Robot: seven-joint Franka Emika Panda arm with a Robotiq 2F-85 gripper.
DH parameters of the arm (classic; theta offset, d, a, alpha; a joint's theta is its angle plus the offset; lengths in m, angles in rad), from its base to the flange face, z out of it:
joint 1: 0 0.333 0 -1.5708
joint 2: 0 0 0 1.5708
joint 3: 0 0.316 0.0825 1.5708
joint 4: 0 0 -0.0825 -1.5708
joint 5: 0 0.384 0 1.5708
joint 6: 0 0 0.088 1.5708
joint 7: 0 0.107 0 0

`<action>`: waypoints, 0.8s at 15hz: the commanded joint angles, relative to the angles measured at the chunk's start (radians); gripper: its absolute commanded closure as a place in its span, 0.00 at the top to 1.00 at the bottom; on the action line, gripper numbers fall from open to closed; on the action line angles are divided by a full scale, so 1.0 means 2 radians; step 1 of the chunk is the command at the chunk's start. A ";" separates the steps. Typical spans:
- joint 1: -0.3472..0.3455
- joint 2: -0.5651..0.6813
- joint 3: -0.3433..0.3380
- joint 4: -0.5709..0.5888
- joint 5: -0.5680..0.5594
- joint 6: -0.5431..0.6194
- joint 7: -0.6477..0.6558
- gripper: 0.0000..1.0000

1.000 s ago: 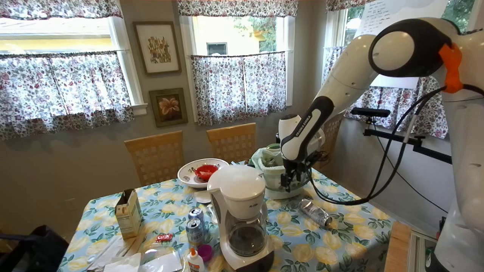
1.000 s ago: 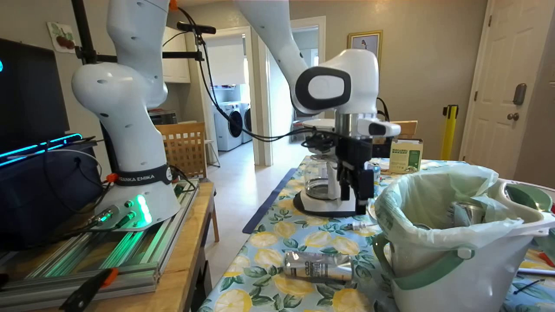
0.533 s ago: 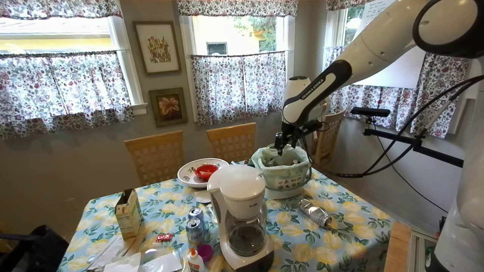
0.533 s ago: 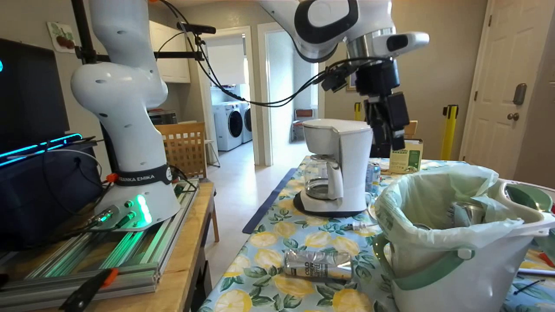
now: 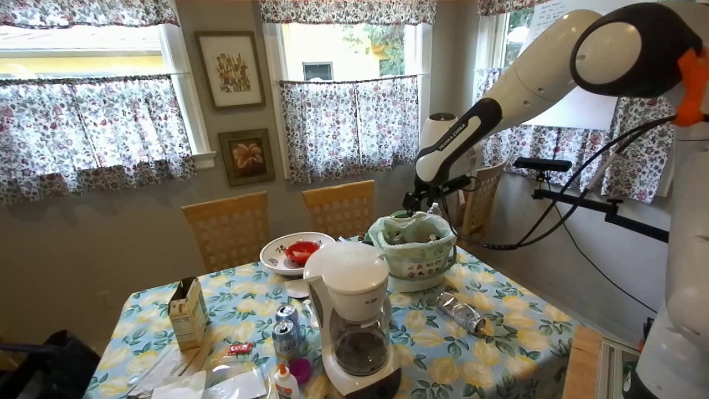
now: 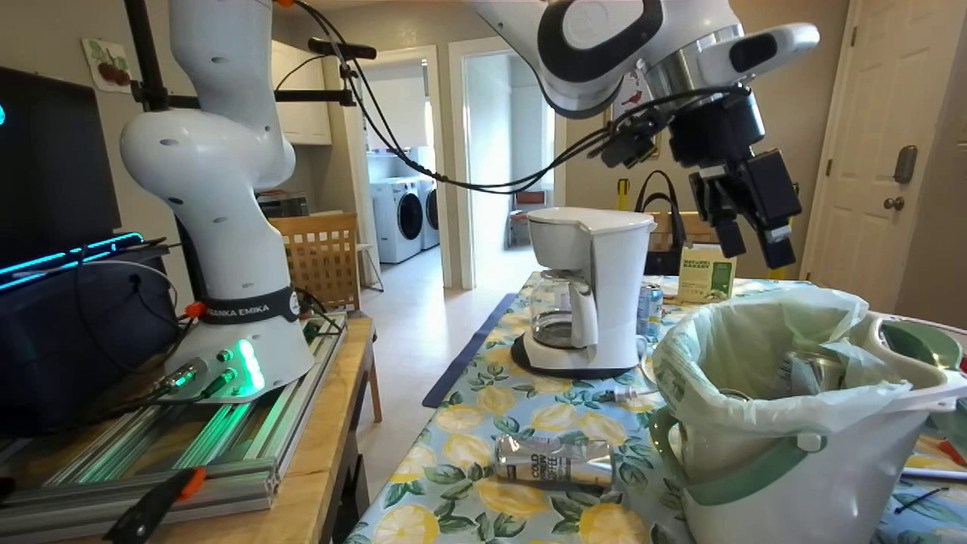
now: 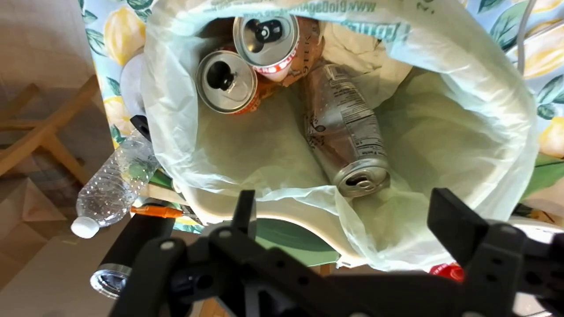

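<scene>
Tool (image 6: 755, 246) spread wide, gripping nothing, tilted, near lined bin (image 6: 823, 502), above rim height. In bin: two opened cans (image 7: 227, 83), silver can (image 7: 341, 116) beside them. Clear bottle (image 7: 112, 182) with white cap (image 7: 85, 226) just outside bin. Silver can (image 6: 555, 462) on its side on patterned surface (image 5: 509, 343), near bin. Coffee maker (image 6: 623, 295) farther off, carton (image 6: 706, 273) beyond it.

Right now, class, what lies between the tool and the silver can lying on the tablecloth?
In an exterior view, the bag-lined bin shows between the open tool and that silver can.
</scene>
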 commanded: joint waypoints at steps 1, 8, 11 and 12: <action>-0.007 0.057 0.007 0.026 0.012 0.037 -0.022 1.00; -0.023 0.136 0.026 0.062 0.008 0.086 -0.067 1.00; -0.034 0.162 0.037 0.082 0.010 0.106 -0.085 1.00; -0.039 0.171 0.043 0.090 0.012 0.113 -0.089 1.00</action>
